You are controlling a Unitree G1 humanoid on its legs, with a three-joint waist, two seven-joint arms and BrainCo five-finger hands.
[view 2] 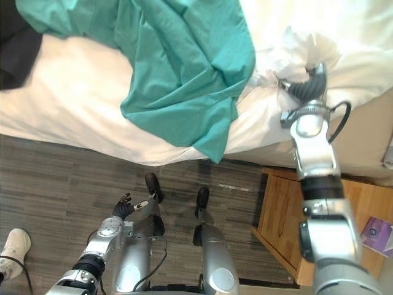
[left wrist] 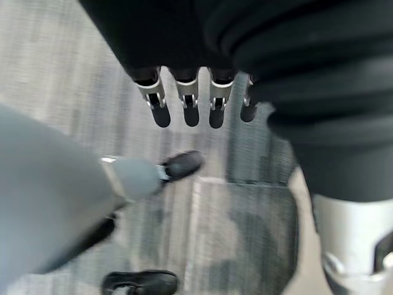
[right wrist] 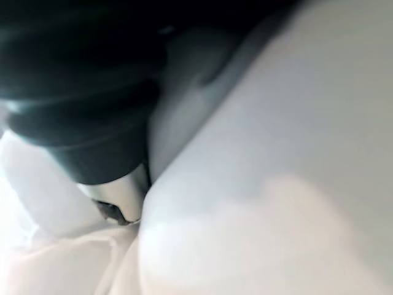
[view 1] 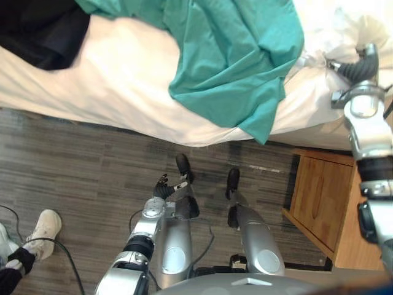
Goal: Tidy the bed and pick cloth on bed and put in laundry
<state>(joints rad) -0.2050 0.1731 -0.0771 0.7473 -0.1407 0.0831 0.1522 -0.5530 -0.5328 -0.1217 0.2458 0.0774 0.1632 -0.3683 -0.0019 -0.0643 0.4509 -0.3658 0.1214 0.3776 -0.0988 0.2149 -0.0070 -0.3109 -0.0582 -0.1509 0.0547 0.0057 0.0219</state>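
Observation:
A large teal cloth (view 1: pixel 233 55) lies crumpled on the white bed (view 1: pixel 104 74), and one corner hangs over the near edge. A black cloth (view 1: pixel 43 31) lies at the bed's far left. My right hand (view 2: pixel 309 85) reaches onto the bed's right side. Its fingers are curled into a puckered bunch of the white bed sheet (view 2: pixel 270 78), right of the teal cloth. In the right wrist view one finger (right wrist: pixel 116 206) presses into white fabric. My left hand (view 1: pixel 163 184) hangs low over the floor, its fingers (left wrist: pixel 184 104) straight and empty.
A wooden nightstand (view 1: pixel 325 203) stands under my right arm, beside the bed, with a purple item (view 2: pixel 377 233) on top. A person's white shoe (view 1: pixel 43 230) is on the dark wood floor (view 1: pixel 92 166) at the lower left.

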